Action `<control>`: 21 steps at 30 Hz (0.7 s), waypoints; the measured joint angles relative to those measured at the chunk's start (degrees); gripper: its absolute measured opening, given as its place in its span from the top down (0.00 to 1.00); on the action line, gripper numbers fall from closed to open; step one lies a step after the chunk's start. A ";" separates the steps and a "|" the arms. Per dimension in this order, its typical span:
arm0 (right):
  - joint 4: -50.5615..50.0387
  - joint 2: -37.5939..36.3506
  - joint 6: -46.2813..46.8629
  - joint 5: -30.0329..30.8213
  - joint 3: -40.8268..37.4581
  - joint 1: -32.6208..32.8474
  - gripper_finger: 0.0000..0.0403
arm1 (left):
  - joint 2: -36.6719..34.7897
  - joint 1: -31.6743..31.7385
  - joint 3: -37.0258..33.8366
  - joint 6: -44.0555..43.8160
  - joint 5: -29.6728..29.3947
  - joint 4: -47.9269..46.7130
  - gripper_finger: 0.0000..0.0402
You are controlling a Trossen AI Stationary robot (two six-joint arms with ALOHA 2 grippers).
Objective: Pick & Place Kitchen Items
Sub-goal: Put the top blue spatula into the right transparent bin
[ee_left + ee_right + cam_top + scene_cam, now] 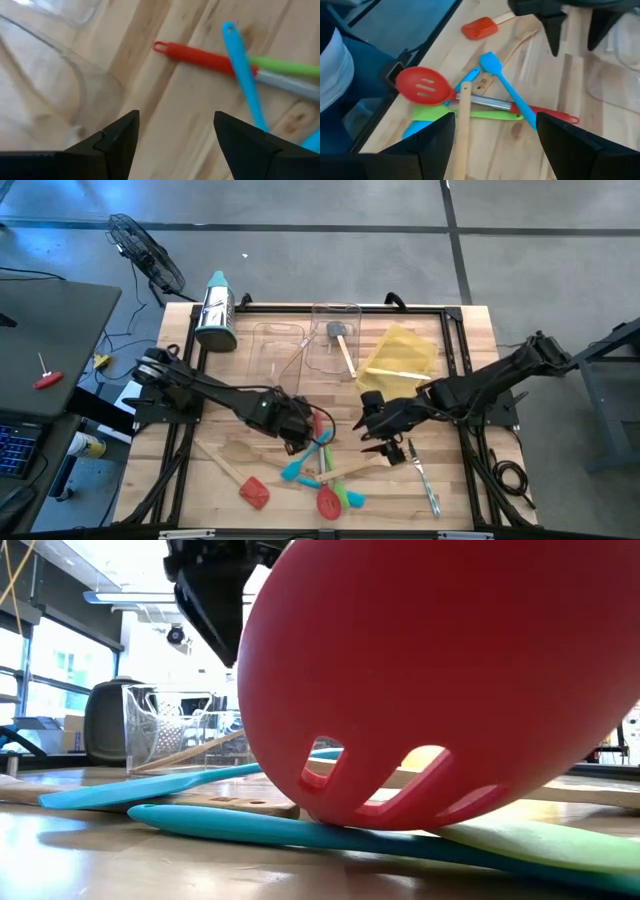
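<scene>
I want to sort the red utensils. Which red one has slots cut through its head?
The red slotted spoon, its round head lying at the table's front edge in the pile. The other red one, the red spatula, lies apart with a solid, squarish head.

Counting around the red slotted spoon (pixel 328 502) at the table's near edge: one of that kind. Two teal spatulas (pixel 303 464) lie just beside it, one green spatula (pixel 470 114) under its handle, and one red spatula (pixel 254 492) off to its left. Two wooden utensils, a spoon (pixel 237 452) and a plain handle (pixel 350 471), lie near it. One metal knife (pixel 424 480) lies to its right. Beyond it stand two clear trays (pixel 280 345), one yellow tray (pixel 400 352) and one grater (pixel 216 312).
</scene>
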 joint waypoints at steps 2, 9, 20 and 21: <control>-0.15 0.00 0.24 0.00 0.00 1.15 0.33 | 0.05 0.00 0.00 -2.17 1.68 0.86 0.38; 0.04 0.04 4.21 0.09 0.00 5.58 0.33 | 0.07 -0.02 -2.22 -6.19 4.81 5.72 0.38; 0.76 0.09 10.91 4.18 0.00 13.55 0.33 | 0.09 -0.91 -6.38 -9.67 10.24 17.29 0.38; 0.79 0.09 11.48 5.01 0.00 14.35 0.33 | 0.09 -1.00 -6.38 -9.66 10.18 17.46 0.38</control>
